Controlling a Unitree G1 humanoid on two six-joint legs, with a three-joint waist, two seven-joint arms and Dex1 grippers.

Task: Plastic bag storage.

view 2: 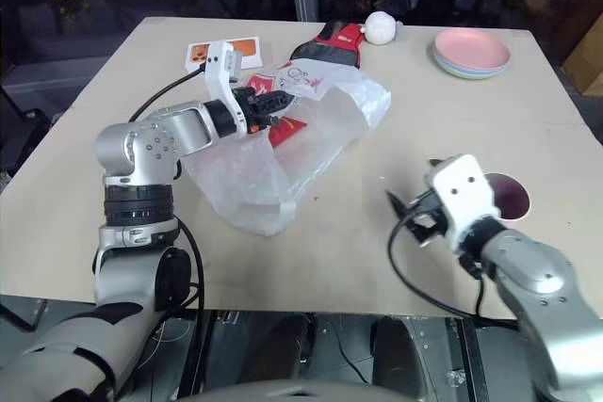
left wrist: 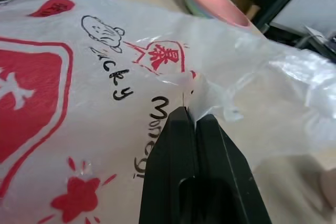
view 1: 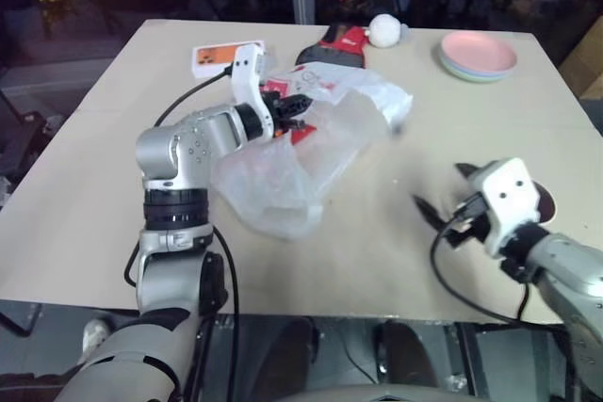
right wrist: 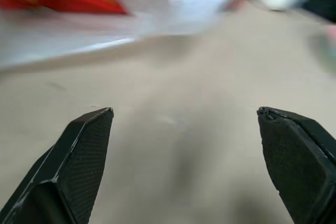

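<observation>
Beige desk [view 1: 396, 242] fills my view against a dark background. My left pincer [left wrist: 193, 118] is clenched on a fold of the plastic bag [view 1: 283, 171], which lies crumpled at centre frame. My right pincer [right wrist: 184, 124] hangs released at lower right, well apart from it. Pink plates [view 1: 479, 55] sit upper right.
</observation>
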